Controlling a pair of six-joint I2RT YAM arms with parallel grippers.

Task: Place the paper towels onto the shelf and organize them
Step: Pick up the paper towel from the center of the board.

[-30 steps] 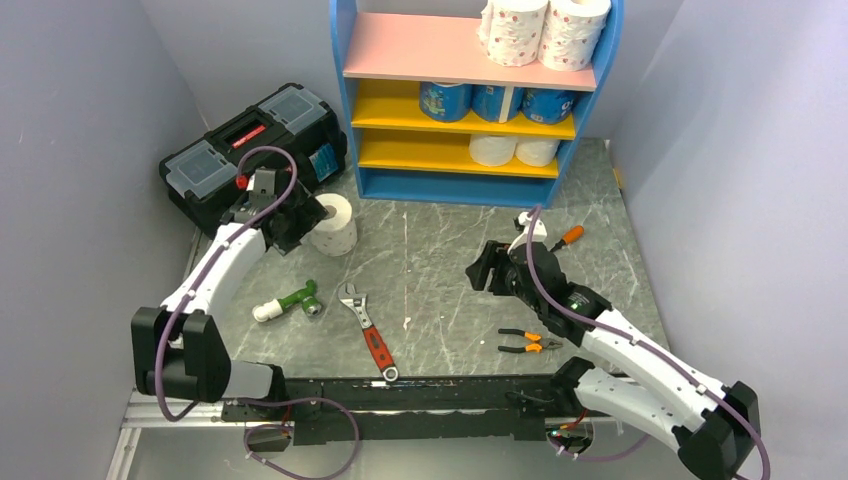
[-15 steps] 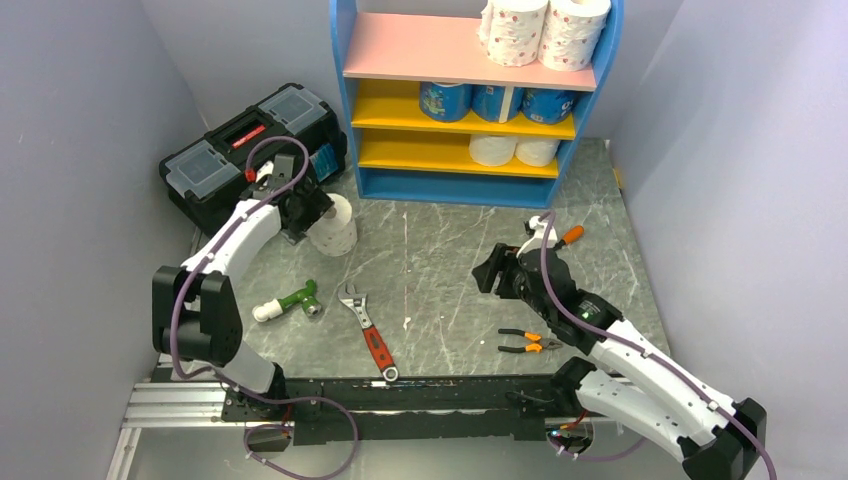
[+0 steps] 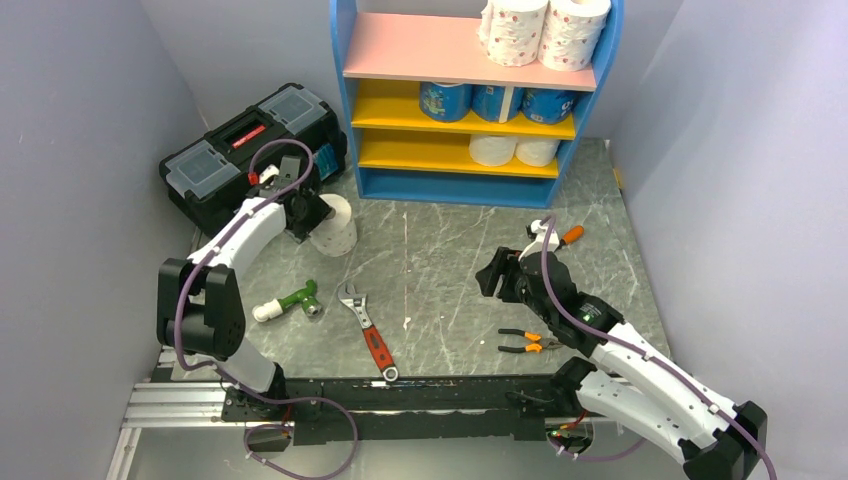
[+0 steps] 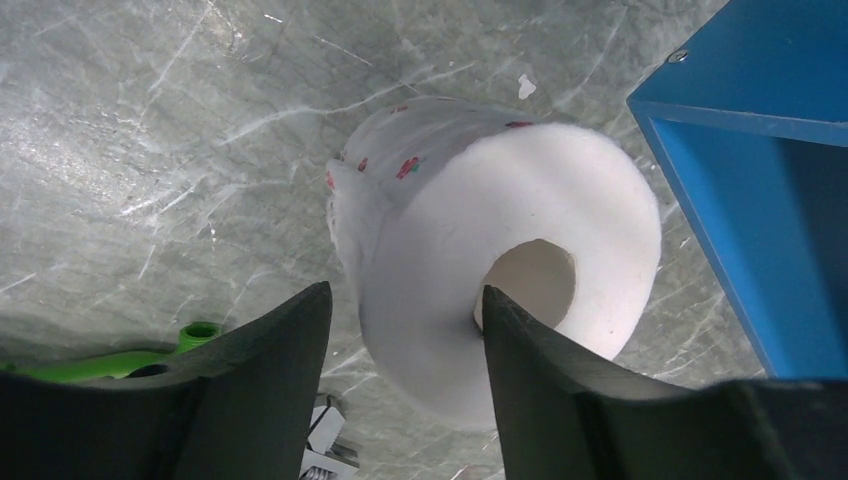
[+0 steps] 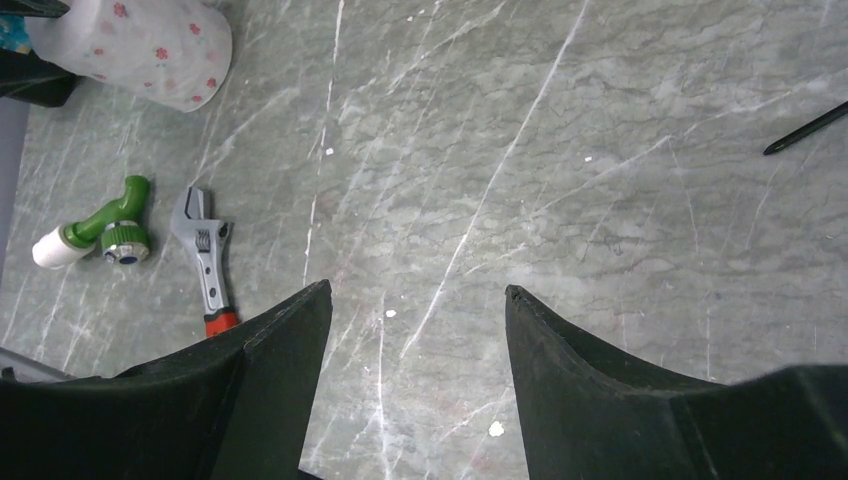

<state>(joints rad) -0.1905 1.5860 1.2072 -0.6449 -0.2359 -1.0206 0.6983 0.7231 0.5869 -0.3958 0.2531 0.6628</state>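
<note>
Paper towel roll (image 4: 430, 240), the one not yet shelved, stands upright under my left gripper (image 4: 405, 295). Its fingers (image 4: 280, 360) straddle the roll's wall, one reaching into the hollow core and the other against the pink-dotted wrap outside. I cannot tell whether they press or merely lie alongside. The roll is at the far-left part of the worktop (image 3: 440, 250), just beside the black toolbox (image 3: 240, 150) and off the near-left corner of the shelf (image 3: 343, 100). My judgement is that it is light, soft and easily crushed, with a loose, slick wrap. The wall between core and outside is the sound hold, taken just firmly enough that the roll does not swing. My right gripper (image 5: 415, 295) hangs over the worktop's middle with jaws apart and empty. On the shelf I count two dotted rolls (image 3: 545, 30) at the right end of the pink board, three blue-wrapped rolls (image 3: 495, 100) on the upper yellow board and two plain rolls (image 3: 515, 150) below. The pink board's left part is free.
</note>
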